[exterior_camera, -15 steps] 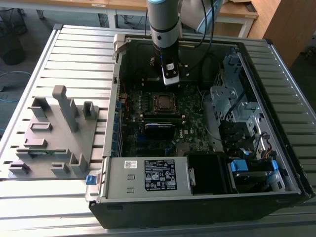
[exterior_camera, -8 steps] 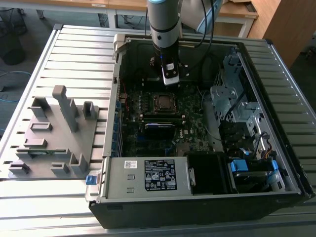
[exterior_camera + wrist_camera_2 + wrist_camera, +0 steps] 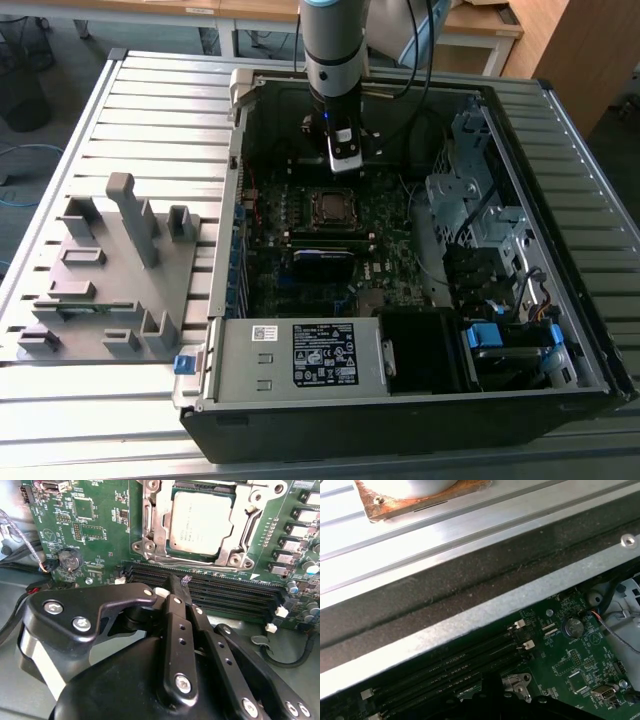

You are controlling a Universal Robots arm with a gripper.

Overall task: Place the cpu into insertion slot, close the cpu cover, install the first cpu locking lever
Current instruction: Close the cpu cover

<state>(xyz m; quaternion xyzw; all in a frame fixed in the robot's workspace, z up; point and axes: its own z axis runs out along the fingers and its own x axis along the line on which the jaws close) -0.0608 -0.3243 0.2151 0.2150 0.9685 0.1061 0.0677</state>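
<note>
Two end effector [image 3: 181,587] fingers together, empty, above memory slots beside cpu [image 3: 201,522].

Dull silver-grey metal top on cpu [image 3: 201,522], faintly brushed. Bright bare metal on cpu cover [image 3: 150,527], scuffed. Glossy green board [image 3: 100,530]. Matt black plastic on memory slots [image 3: 225,590]. Smooth black semi-gloss end effector [image 3: 182,597], shiny steel screws. Ribbed aluminium table [image 3: 150,100], satin. Matt grey plastic fixture [image 3: 110,270].

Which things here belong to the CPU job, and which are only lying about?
For the job:
cpu, seated in the insertion slot
cpu cover, closed over it
hand

Lying about:
grey fixture tray
memory slots
coin battery
</note>
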